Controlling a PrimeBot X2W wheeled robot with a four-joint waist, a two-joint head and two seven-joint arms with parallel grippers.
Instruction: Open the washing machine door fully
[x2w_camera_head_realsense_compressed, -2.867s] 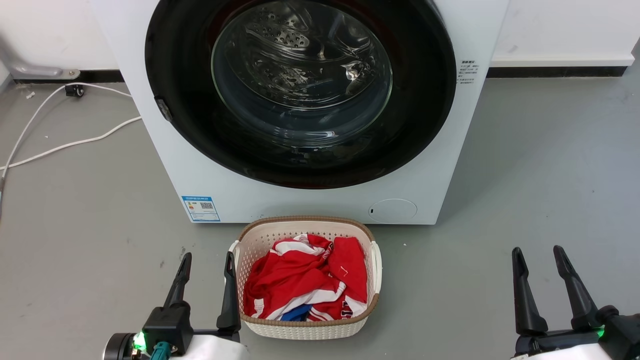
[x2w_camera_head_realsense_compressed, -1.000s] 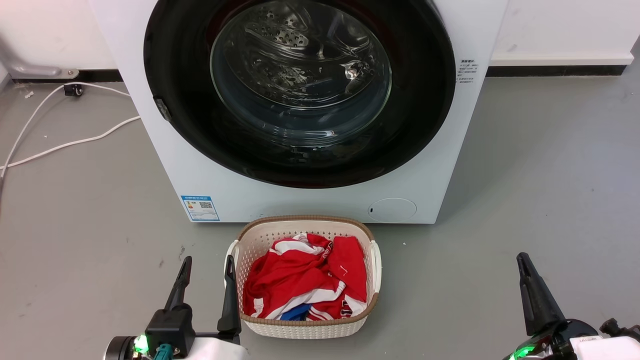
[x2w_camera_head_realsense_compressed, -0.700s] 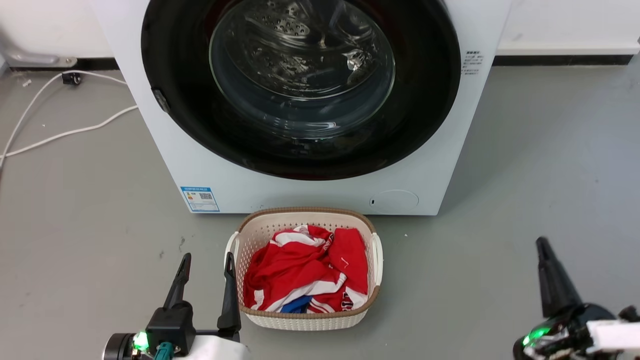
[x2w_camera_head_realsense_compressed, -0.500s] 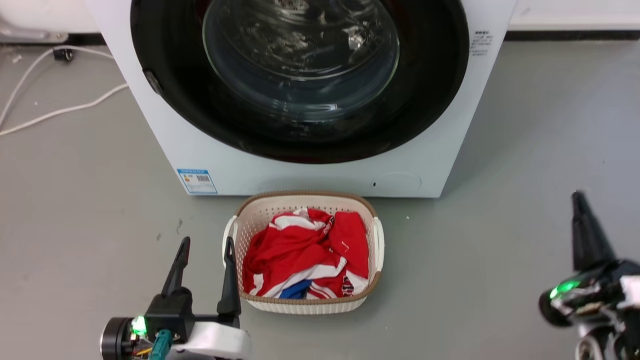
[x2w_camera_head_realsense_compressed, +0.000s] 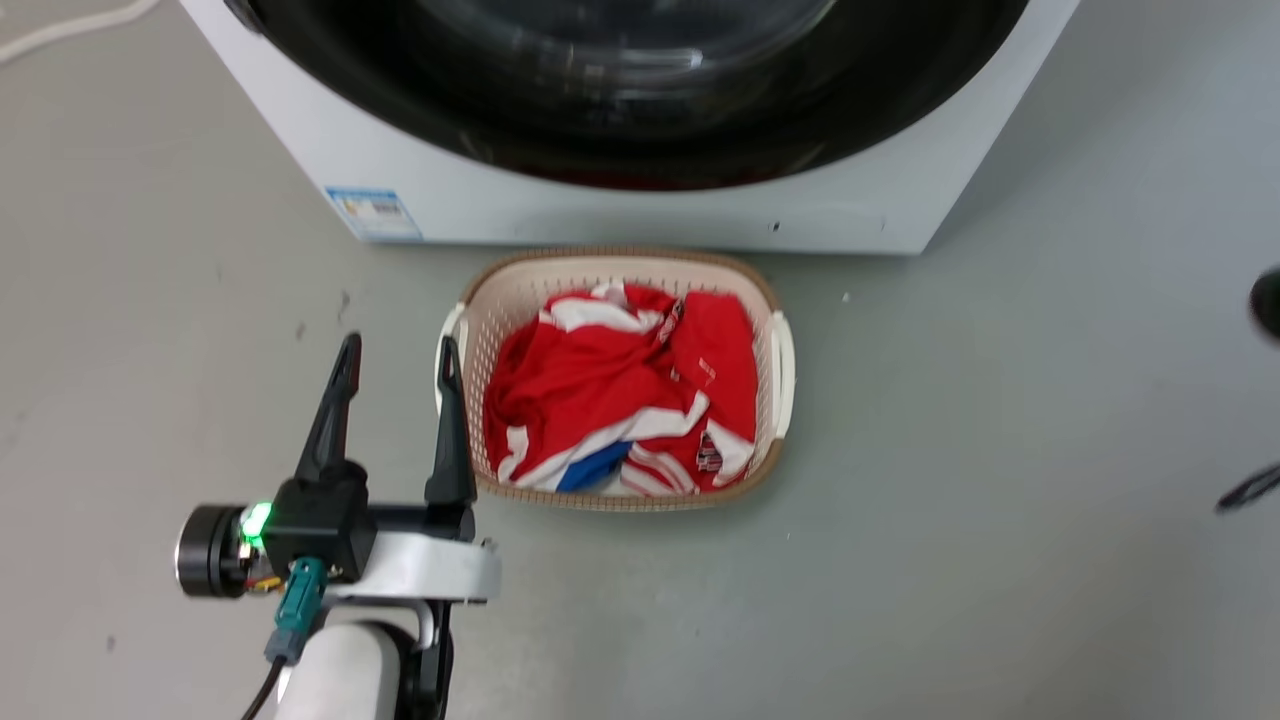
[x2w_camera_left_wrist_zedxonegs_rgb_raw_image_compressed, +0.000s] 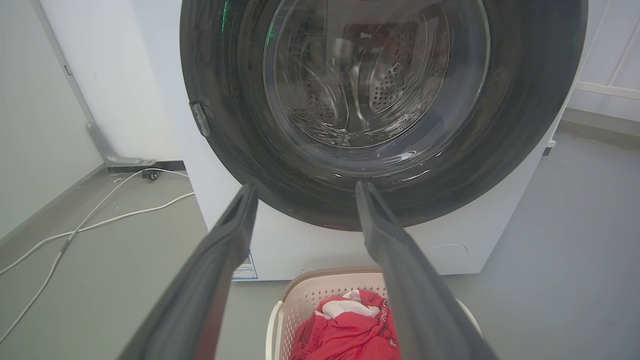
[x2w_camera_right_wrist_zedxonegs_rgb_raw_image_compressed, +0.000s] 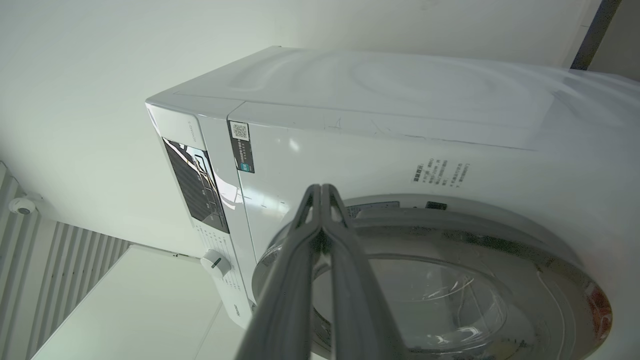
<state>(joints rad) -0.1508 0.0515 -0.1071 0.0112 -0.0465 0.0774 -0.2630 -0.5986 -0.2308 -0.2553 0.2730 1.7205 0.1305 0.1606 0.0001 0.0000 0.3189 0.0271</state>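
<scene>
Your left gripper (x2w_camera_head_realsense_compressed: 398, 345) stands wide apart with nothing between its fingers, low at about 7 o'clock in the head view. Its right finger is just beside the rim of the white laundry basket (x2w_camera_head_realsense_compressed: 778, 345), which holds red clothes (x2w_camera_head_realsense_compressed: 600, 390) at the gripper's 3 o'clock. Your right gripper (x2w_camera_right_wrist_zedxonegs_rgb_raw_image_compressed: 320, 189) has its fingers pressed tip to tip on nothing, pointing at the upper front of the washing machine (x2w_camera_right_wrist_zedxonegs_rgb_raw_image_compressed: 350, 145). The washing machine door (x2w_camera_left_wrist_zedxonegs_rgb_raw_image_compressed: 525, 125) stands slightly ajar, at 12 o'clock beyond the basket.
</scene>
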